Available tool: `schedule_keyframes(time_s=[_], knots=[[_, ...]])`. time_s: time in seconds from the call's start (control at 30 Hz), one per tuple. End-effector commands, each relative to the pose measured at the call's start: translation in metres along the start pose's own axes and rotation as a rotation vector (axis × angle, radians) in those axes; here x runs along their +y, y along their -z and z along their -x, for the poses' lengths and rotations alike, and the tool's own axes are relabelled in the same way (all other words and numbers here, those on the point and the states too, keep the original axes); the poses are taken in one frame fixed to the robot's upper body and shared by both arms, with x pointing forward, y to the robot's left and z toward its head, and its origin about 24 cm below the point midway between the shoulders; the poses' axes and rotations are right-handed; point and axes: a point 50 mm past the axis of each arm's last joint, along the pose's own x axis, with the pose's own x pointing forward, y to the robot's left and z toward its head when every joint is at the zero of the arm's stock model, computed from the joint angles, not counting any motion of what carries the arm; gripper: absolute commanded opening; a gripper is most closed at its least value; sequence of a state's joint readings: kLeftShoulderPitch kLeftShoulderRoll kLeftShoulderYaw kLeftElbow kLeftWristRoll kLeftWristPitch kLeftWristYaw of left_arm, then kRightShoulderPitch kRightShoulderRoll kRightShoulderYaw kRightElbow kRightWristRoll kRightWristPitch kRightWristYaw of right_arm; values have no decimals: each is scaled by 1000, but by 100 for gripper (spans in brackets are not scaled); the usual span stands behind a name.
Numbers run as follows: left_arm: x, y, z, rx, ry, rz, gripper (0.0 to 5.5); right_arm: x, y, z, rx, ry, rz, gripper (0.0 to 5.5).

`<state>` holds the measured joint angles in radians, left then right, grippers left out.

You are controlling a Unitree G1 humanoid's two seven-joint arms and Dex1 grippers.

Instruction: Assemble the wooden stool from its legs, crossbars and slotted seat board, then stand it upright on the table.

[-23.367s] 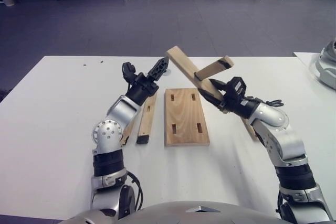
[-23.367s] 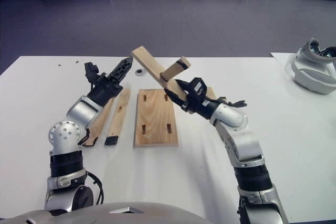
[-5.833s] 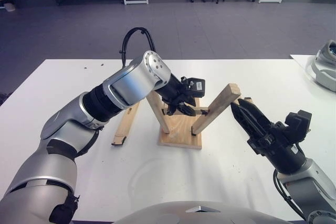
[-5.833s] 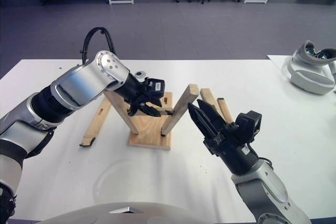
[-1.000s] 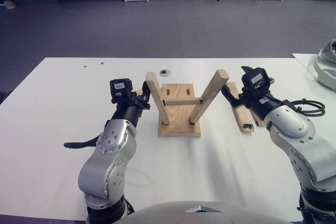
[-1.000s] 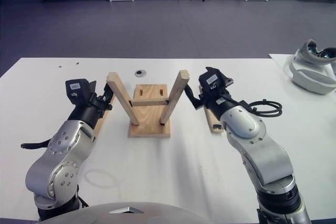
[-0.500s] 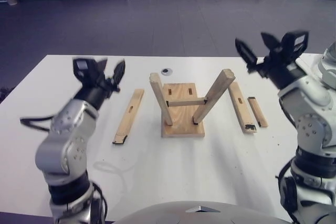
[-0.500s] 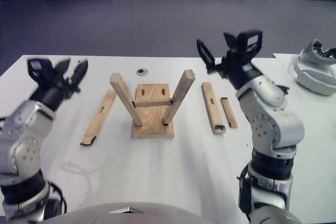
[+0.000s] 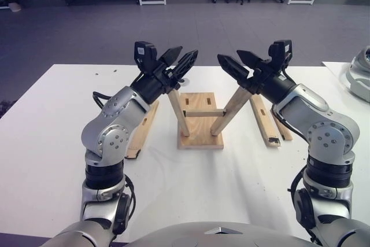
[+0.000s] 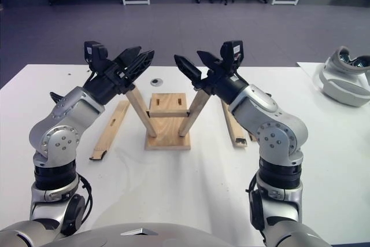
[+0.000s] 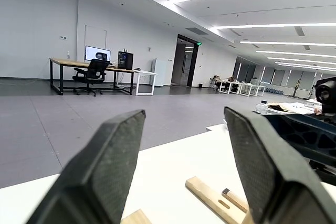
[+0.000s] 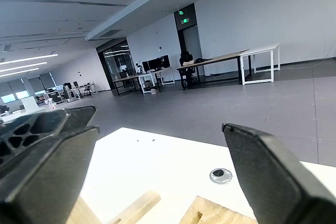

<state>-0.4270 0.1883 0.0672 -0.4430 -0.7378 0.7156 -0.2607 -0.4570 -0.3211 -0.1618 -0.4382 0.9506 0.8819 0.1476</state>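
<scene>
Both arms have swung inward from the desk's sides. The left hand (image 9: 188,54) and right hand (image 9: 229,56) now face each other above the leg tops, fingers apart, holding nothing.

The seat board (image 9: 200,137) lies flat mid-desk (image 9: 52,120). The left fitted leg (image 9: 178,114) and right fitted leg (image 9: 228,114) stand slotted in it, splayed outward and joined by a crossbar (image 9: 203,112). A loose leg (image 9: 143,128) lies to the left. A second loose leg (image 9: 263,121) and a short bar (image 9: 282,128) lie to the right.

The parts look light, stiff and only press-fitted, so grip loose legs mid-length. Open desk surrounds the board, with the edges well apart from it.
</scene>
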Motion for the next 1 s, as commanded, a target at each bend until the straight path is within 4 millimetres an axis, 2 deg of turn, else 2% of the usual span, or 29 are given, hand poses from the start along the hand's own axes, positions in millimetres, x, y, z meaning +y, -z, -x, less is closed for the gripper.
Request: schedule_keyframes(time_s=[0.03, 0.1, 0.13, 0.17, 0.23, 0.27, 0.33, 0.37, 0.4, 0.47, 0.5, 0.57, 0.63, 0.67, 0.73, 0.8, 0.83, 0.9, 0.93, 1.0], knots=[[-10, 19, -6, 141, 69, 127, 280, 0, 17, -11, 54, -42, -135, 440], [-4, -27, -6, -21, 75, 49, 280, -9, -21, -10, -119, -19, -98, 440], [0, -47, -3, -89, 64, 10, 280, -15, -35, -6, -179, 1, -78, 440], [10, -66, 7, -156, 40, -14, 280, -30, -41, 1, -185, 65, -37, 440], [35, -77, 30, -192, -68, -39, 280, -59, -37, 11, -126, 206, 26, 440], [48, -75, 44, -182, -140, -46, 280, -73, -22, 15, -43, 266, 59, 440], [65, -60, 68, -113, -263, -71, 280, -84, 25, 20, 166, 273, 116, 440], [69, -53, 74, -85, -288, -70, 280, -82, 43, 21, 234, 251, 131, 440], [73, -42, 81, -36, -324, -72, 280, -69, 55, 17, 260, 175, 132, 440], [83, -9, 107, 120, -393, -63, 280, -16, 57, 10, 217, -168, 114, 440], [83, 14, 125, 237, -404, -48, 280, 5, 57, 16, 215, -321, 106, 440], [69, 51, 157, 478, -343, -79, 280, 25, 61, 29, 260, -504, 111, 440], [56, 67, 173, 589, -251, -90, 280, 32, 62, 37, 289, -581, 121, 440], [57, 68, 177, 623, -230, -119, 280, 25, 63, 32, 291, -532, 160, 440], [66, 64, 183, 675, -229, -194, 280, -10, 62, 16, 309, -288, 283, 440], [69, 61, 184, 753, -184, -284, 280, -61, 62, 8, 358, 21, 443, 440], [64, 63, 180, 786, -127, -313, 280, -79, 67, 5, 381, 102, 489, 440], [48, 76, 170, 901, 45, -409, 280, -104, 91, -3, 470, 164, 562, 440], [43, 87, 166, 970, 141, -476, 280, -108, 112, -10, 544, 136, 599, 440], [40, 109, 152, 1013, 254, -555, 280, -106, 153, -18, 706, 8, 681, 440]])
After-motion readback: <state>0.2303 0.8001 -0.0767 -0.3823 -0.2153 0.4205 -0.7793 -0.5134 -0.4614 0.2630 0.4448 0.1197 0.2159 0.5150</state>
